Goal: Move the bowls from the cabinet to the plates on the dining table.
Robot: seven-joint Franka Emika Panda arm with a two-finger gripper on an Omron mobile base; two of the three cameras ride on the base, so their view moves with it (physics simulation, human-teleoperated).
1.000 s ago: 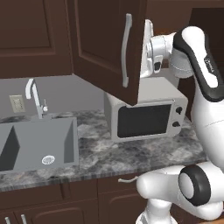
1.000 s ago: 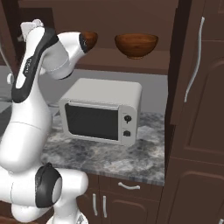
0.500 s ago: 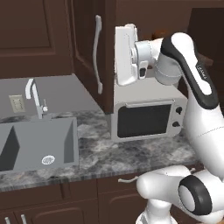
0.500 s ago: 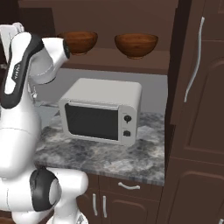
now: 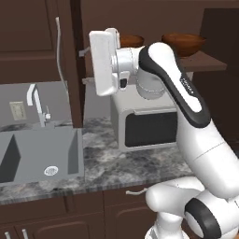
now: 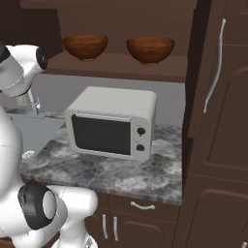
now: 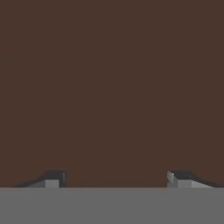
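Two reddish-brown bowls [image 6: 85,46] [image 6: 150,49] stand side by side on the open cabinet shelf [image 6: 121,65] above the counter. In the left base view the right bowl [image 5: 184,43] is plain, while the left bowl [image 5: 130,40] is partly hidden behind my white hand. My gripper [image 5: 85,65] points left at the edge of the swung-out cabinet door [image 5: 70,56], beside its silver bar handle [image 5: 58,51]. In the hand view the gripper [image 7: 116,179] is open, its tips wide apart with nothing between them, close to a flat brown panel. Plates and dining table are out of view.
A white microwave [image 6: 114,123] sits on the grey granite counter [image 6: 121,174] right under the shelf. A sink [image 5: 37,156] with a faucet [image 5: 39,105] lies to the left. The cabinet's right door [image 6: 213,72] stands open, and lower drawers run under the counter.
The left cabinet door has swung far to the left with my hand following it. Both bowls are now uncovered on the shelf.
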